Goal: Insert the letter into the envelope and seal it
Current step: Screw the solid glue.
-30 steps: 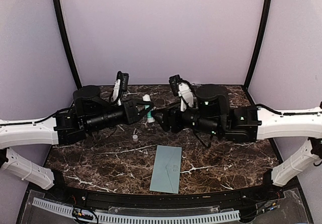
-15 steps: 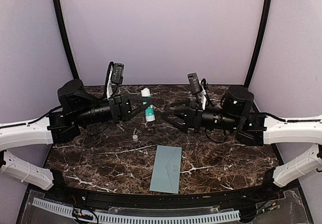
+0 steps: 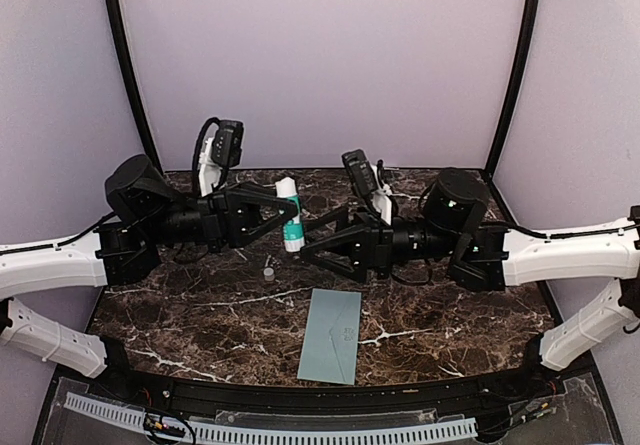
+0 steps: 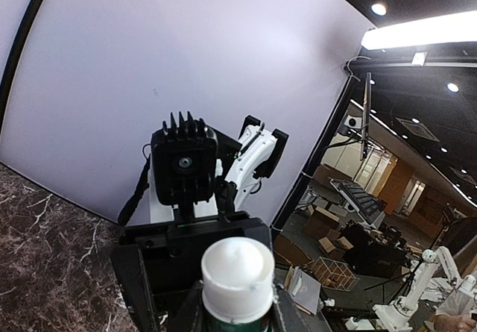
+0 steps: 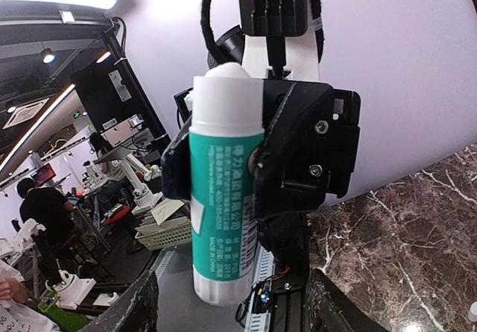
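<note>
Sealing stage, I judge. Left gripper [image 3: 278, 217] clenched on white-and-green plastic glue stick [image 5: 223, 183]; right gripper [image 3: 308, 243] spread wide just beside it, grasping nothing. Pale grey-teal paper envelope [image 3: 332, 337] lies flat below both grippers; letter not visible. Next: right closes squarely on the tube
</note>
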{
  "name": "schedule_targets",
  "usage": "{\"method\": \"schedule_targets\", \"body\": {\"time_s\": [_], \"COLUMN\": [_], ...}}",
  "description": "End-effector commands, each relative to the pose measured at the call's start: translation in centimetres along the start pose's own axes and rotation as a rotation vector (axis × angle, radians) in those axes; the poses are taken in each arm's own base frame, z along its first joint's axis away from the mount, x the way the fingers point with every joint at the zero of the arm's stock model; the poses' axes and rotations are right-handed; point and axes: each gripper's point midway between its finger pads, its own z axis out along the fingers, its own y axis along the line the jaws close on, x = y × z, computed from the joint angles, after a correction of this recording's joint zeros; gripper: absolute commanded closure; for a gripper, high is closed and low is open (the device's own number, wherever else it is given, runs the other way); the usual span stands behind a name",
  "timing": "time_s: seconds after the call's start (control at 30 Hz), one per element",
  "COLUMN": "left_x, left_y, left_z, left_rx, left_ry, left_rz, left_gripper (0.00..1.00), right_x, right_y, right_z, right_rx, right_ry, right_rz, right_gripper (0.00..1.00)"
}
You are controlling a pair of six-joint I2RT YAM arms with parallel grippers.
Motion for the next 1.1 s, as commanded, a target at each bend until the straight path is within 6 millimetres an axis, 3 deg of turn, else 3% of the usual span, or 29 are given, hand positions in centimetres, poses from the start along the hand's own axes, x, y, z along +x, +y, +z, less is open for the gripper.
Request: {"method": "schedule_targets", "body": {"time_s": [0.0, 0.23, 0.4, 0.57, 0.83, 1.07], "left_x": [-0.68, -0.56, -0.52, -0.67, -0.82, -0.37], "left_y": [-1.44, -1.21, -1.13, -1.14, -1.22, -0.60], "left_z": [-0.21, 0.05, 0.25, 0.25, -0.09, 0.10], "left_rx": [0.064, 0.064, 0.071, 0.070, 0.060, 0.043], "left_ry": [-0.024, -0.018, -0.015, -0.021, -0.035, -0.023], "left_rz": [0.038, 0.034, 0.029, 0.032, 0.035, 0.030], "left_gripper": [1.00, 1.00, 1.00, 1.00, 1.00, 1.00], "right_x": [-1.61, -1.52, -1.71, -1.58, -1.16, -1.63], "right_y": [2.51, 3.03, 3.11, 3.16, 2.97, 2.81], "right_z": [0.91, 0.59, 0.71, 0.94, 1.10, 0.91], "right_rx": [-0.104, -0.120, -0.124, -0.136, -0.139, -0.113], "right_ry": [-0.035, -0.060, -0.064, -0.051, -0.032, -0.054], "right_rz": [-0.047, -0.038, -0.037, -0.038, -0.031, -0.038], "right_gripper": [0.40, 0.61, 0.62, 0.68, 0.67, 0.86]}}
